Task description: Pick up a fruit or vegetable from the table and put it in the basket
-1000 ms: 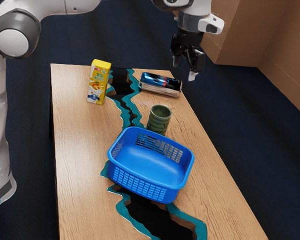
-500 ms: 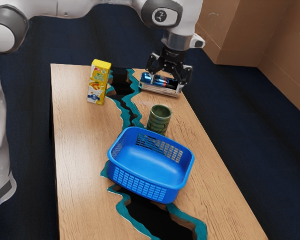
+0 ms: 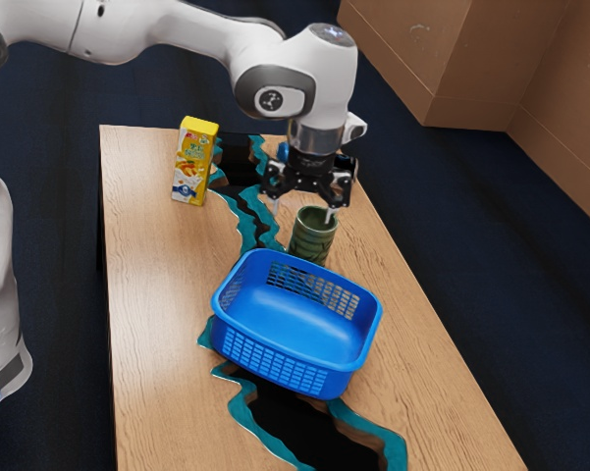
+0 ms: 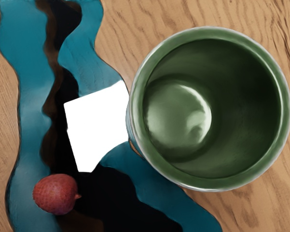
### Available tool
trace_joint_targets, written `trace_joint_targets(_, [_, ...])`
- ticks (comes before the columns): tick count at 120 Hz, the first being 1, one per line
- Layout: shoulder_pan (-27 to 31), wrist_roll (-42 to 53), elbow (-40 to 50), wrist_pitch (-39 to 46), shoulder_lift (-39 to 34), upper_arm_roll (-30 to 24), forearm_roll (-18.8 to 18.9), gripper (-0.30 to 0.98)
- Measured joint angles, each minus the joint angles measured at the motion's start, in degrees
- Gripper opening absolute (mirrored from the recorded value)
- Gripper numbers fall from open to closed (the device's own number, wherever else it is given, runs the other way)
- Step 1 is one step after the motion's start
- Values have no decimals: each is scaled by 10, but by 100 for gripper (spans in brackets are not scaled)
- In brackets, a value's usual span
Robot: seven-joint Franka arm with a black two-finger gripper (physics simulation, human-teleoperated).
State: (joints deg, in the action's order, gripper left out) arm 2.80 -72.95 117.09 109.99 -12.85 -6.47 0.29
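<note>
Red fruit (image 4: 56, 194) lies lower than the wide-open pincer (image 3: 302, 213), off to one side.

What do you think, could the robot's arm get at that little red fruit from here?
Probably, yes: the pincer is open above the table, and the fruit lies uncovered. The green cup stands nearby, though, so it might get bumped.

We can read no word, brand or number. On the yellow carton (image 3: 190, 167), we see small print and, near its foot, a blue emblem (image 3: 183, 190), both illegible. On the pale joint cover (image 3: 281, 102) of the arm (image 3: 157, 29), we find a dark mark (image 3: 270, 99) that we cannot decipher.
</note>
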Motion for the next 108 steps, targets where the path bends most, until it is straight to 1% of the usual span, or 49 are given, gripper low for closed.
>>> trace_joint_targets(20, [0, -16, 0, 18, 3, -2, 11, 68])
trace_joint_targets(52, [-1, -29, 16, 33, 2, -25, 11, 68])
trace_joint_targets(84, [1, -31, 80, 56, -44, -13, 13, 68])
trace_joint_targets(108, [1, -27, 107, 76, -50, -5, 14, 68])
